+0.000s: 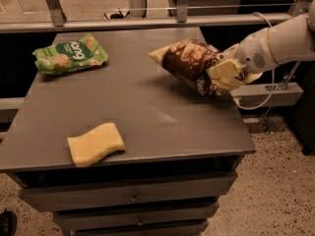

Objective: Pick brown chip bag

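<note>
view: camera view, looking down on the table from its front edge
table (147, 122): grey flat top over a stack of drawers (133, 196); clock directions below are read from the middle of the top, with 12 o'clock at the far edge
brown chip bag (184, 60): at about 2 o'clock, near the right edge of the top; dark brown with tan ends and pictured chips; it lies tilted, its tan left corner pointing toward 10 o'clock and its right end reaching past the table's right edge; a dark shadow sits on the top under it, and the bag looks held just clear of the surface
gripper (224, 73): at the 3 o'clock end of the brown chip bag, over the table's right edge; its cream fingers (220, 69) are clamped on the bag's right end, one lying across the front of the bag
arm (285, 38): white, coming in from the right border at about 2 o'clock and sloping down to the gripper
green snack bag (70, 53): at 10 o'clock, near the far left corner, lying flat, well apart from the brown chip bag
yellow sponge (96, 144): at 7 o'clock, near the front edge, lying flat, well apart from both bags
rail (147, 22): pale bar running left to right just behind the far edge, at 12 o'clock
floor (275, 200): speckled, seen at 4 o'clock beside the drawers
</note>
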Tool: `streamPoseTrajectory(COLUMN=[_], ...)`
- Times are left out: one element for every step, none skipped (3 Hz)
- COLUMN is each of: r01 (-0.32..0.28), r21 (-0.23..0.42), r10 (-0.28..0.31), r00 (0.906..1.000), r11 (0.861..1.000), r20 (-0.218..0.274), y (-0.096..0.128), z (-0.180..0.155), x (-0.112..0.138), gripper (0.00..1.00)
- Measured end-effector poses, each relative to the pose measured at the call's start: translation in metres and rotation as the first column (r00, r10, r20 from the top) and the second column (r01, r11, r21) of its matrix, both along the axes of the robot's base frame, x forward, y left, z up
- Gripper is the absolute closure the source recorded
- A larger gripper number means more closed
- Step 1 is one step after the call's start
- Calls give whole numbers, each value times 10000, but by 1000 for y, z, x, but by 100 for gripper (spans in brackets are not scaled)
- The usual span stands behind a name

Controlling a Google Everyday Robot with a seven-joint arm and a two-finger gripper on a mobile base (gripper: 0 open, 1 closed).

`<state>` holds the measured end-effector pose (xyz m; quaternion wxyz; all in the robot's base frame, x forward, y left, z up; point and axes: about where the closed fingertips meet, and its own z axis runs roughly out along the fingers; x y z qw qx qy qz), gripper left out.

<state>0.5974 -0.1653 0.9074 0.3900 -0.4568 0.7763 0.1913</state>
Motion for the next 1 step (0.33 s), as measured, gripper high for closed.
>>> streamPoseTrajectory(r01=[-732], r21=[776], r10=[691], r00=[9962], r11=[9943], r20=[534], y=[21], z=[40], x=[-10], gripper=[100])
